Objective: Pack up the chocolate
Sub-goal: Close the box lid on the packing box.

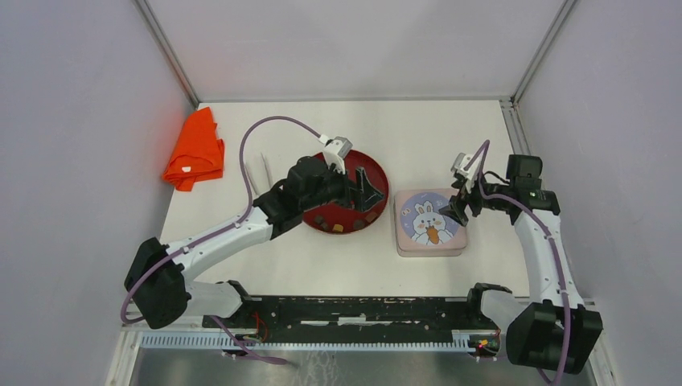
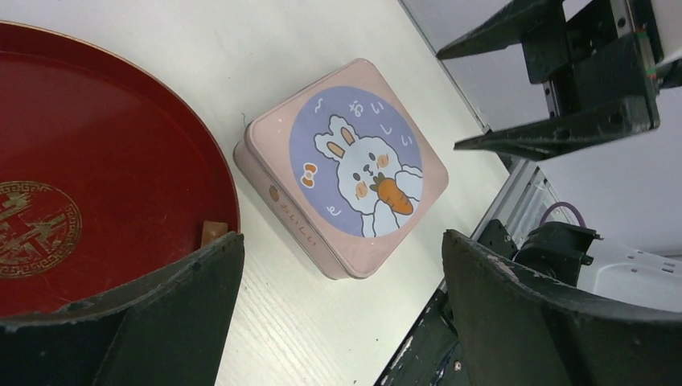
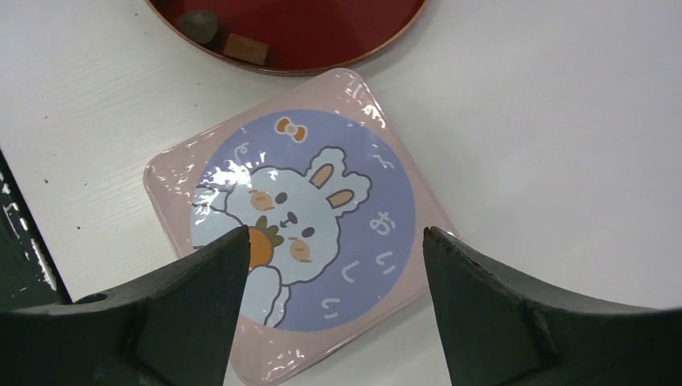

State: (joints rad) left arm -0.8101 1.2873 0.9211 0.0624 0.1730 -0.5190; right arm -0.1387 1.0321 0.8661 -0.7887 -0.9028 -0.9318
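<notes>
Left of the pink tin, on the red plate, lie the chocolate pieces, near the rim beside the tin. The left gripper hangs above this plate, claw wide and empty. The right gripper hangs over the closed tin, claw wide, holding nothing.

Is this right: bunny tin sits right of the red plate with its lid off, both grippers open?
Not quite: the lid is on, not off. The right wrist view shows the pink bunny tin closed, its printed lid fully seated. The rest holds: it sits right of the red plate, and the left gripper and right gripper are both open.
</notes>
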